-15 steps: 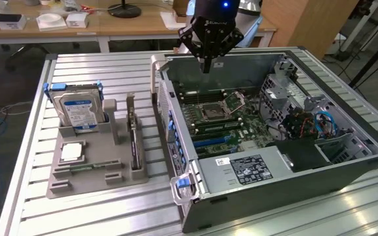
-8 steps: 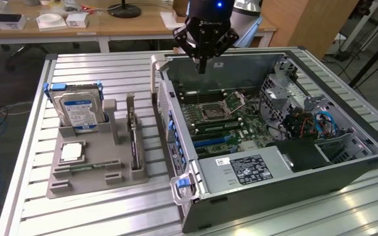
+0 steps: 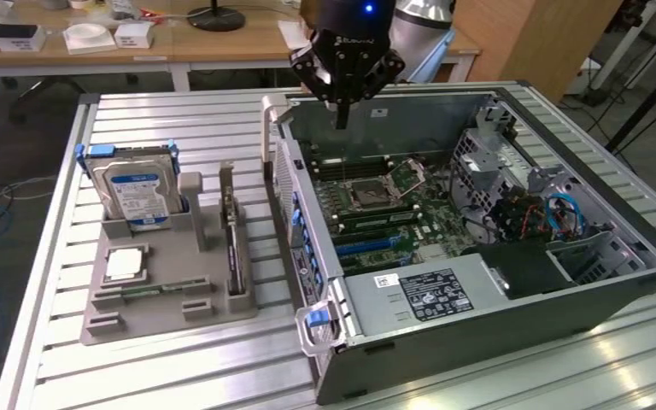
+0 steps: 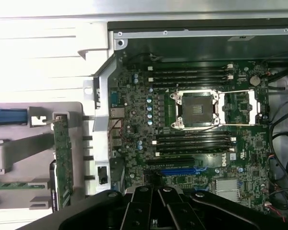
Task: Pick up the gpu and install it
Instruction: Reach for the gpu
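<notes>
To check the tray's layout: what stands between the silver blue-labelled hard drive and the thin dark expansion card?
In the exterior view, a grey upright post of the holder tray stands between the hard drive and the gpu.

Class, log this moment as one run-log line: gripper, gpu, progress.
gripper shut, empty, over open case | gpu on edge in grey holder | not installed
</notes>
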Robot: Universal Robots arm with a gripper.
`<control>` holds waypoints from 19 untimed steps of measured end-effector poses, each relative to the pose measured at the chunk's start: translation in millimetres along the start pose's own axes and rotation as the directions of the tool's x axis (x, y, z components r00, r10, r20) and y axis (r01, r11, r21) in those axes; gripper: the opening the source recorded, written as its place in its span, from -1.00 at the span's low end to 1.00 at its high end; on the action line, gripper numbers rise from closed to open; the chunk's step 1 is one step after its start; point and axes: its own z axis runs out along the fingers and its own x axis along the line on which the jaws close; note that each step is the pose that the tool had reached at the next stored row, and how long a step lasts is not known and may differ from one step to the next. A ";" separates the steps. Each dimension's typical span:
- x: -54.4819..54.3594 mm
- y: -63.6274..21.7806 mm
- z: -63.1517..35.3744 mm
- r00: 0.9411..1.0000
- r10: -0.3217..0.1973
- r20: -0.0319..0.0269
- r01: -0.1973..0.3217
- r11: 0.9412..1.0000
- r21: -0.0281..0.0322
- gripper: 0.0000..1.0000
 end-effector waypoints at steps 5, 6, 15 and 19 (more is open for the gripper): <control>9.4 -0.7 0.2 1.000 0.000 0.000 0.000 1.000 0.000 -0.79; 11.4 -0.9 0.2 1.000 0.000 0.000 0.000 1.000 0.000 -0.79; 36.6 -2.8 0.6 1.000 0.000 0.000 0.000 1.000 0.000 -0.79; 45.3 -3.5 0.8 1.000 0.000 0.000 0.000 1.000 0.000 -0.79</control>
